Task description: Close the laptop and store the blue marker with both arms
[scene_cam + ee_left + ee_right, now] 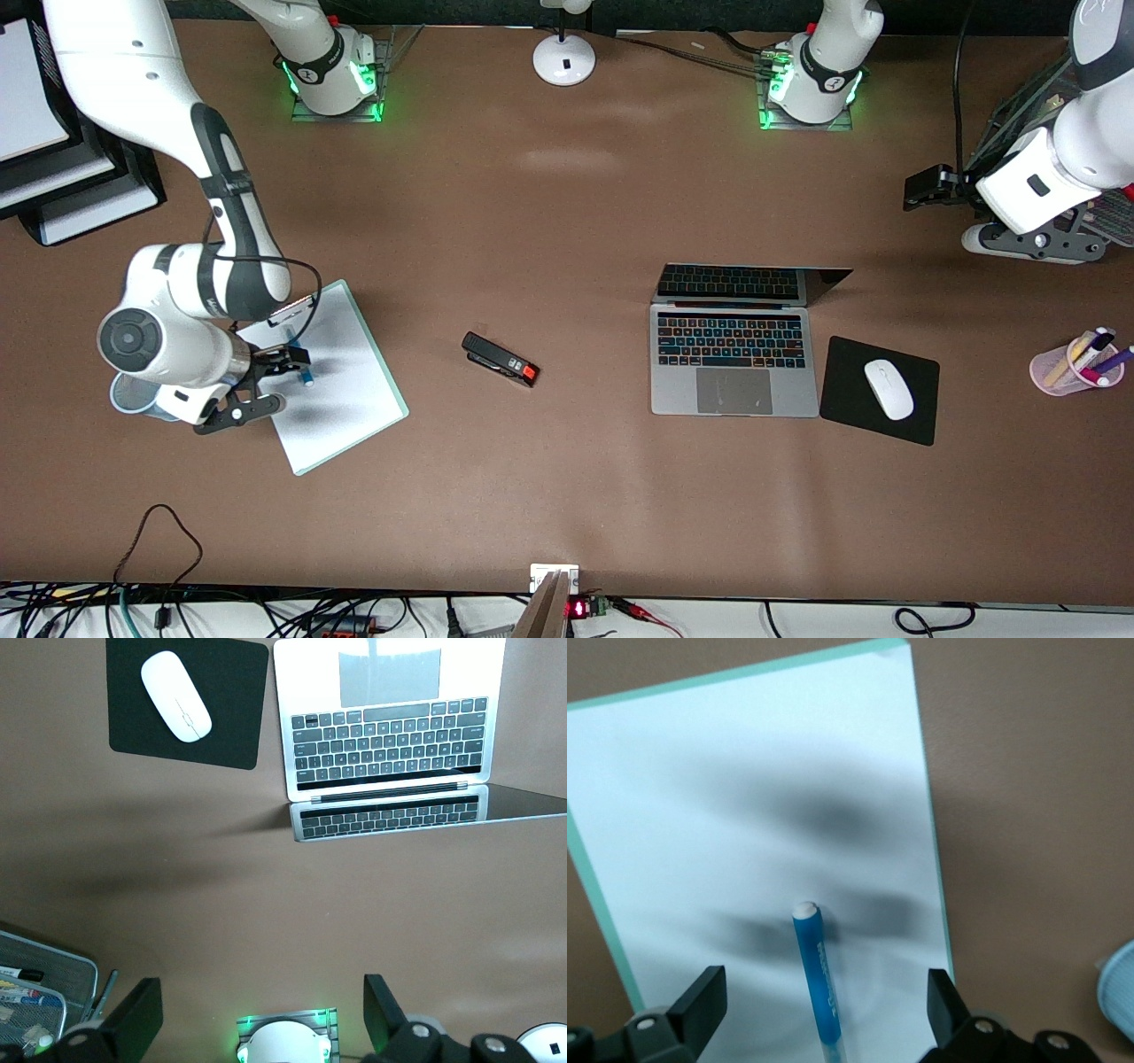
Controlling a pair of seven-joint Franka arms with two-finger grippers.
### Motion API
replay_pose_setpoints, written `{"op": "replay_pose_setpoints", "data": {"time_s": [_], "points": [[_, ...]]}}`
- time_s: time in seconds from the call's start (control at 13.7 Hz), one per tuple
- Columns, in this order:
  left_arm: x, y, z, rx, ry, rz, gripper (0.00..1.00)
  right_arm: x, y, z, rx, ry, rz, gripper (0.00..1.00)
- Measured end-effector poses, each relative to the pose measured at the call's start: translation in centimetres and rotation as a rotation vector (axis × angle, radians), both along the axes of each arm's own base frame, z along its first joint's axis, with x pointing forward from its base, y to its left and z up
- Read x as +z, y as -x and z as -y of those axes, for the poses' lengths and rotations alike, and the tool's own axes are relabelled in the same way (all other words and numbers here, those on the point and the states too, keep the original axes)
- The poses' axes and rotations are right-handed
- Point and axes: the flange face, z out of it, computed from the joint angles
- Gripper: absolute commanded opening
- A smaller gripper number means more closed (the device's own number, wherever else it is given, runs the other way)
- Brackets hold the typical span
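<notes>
The blue marker lies flat on a white board toward the right arm's end of the table. My right gripper hangs low over it, open. In the right wrist view the marker lies between the spread fingers without touching them, and the gripper is empty. The silver-grey laptop stands open with its lid tilted back, and it also shows in the left wrist view. My left gripper waits in the air at the left arm's end, open and empty.
A black stapler lies between board and laptop. A white mouse sits on a black mouse pad beside the laptop. A pink cup of pens stands at the left arm's end. A pale blue cup is under the right arm.
</notes>
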Motion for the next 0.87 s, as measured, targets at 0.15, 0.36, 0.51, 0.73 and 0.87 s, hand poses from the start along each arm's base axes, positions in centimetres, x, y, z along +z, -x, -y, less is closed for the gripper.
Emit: {"op": "replay_pose_setpoints", "data": {"time_s": [0.15,0.36,0.51,0.73,0.87], "points": [[-0.1,0.0,0.0,-0.004,0.001,-0.004,1.00,-1.2,0.1,-0.2,0.005,0.001,-0.009,1.00],[-0.6,-0.2,0.3,-0.014,0.002,-0.014,1.00,-2.7,0.3,-0.2,0.008,0.004,-0.030,0.94],[-0.8,-0.2,0.6,-0.020,0.002,-0.020,1.00,-3.2,0.4,-0.2,0.009,0.005,-0.035,0.90],[-0.8,-0.1,0.7,-0.021,0.002,-0.025,1.00,-3.5,0.5,-0.2,0.043,0.002,-0.042,0.72],[-0.8,-0.1,0.7,-0.022,0.002,-0.025,1.00,-3.8,0.5,-0.1,0.060,0.001,-0.048,0.69]]}}
